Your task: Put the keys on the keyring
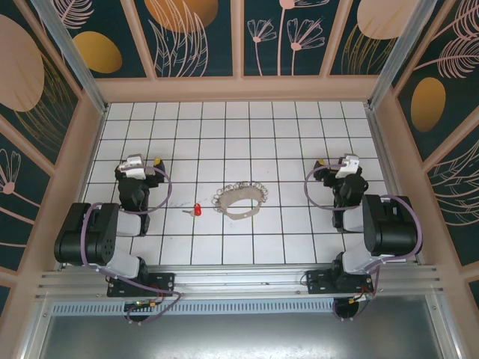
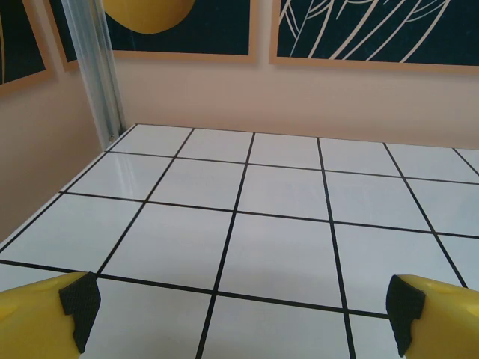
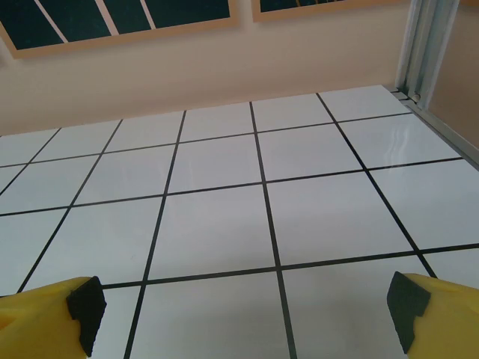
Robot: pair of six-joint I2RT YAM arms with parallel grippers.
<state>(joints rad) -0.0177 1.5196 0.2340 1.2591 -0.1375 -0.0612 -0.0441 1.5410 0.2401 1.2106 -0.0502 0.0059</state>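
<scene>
At the middle of the tiled table the keyring is laid flat, with the red-headed key set near it at nine o'clock, not touching. The left gripper is seen further out at nine o'clock and the right gripper at three o'clock, both spread wide with nothing held

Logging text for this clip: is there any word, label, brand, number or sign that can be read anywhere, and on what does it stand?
No text can be read in these pictures.
Wall panels: leaf and flower drawings, no lettering.
Red-headed key: too small to show any stamp.
Keyring: too small to show any marking.
Black arm housings: no label legible.
Small board on the near rail: markings, if any, too small to read.
</scene>
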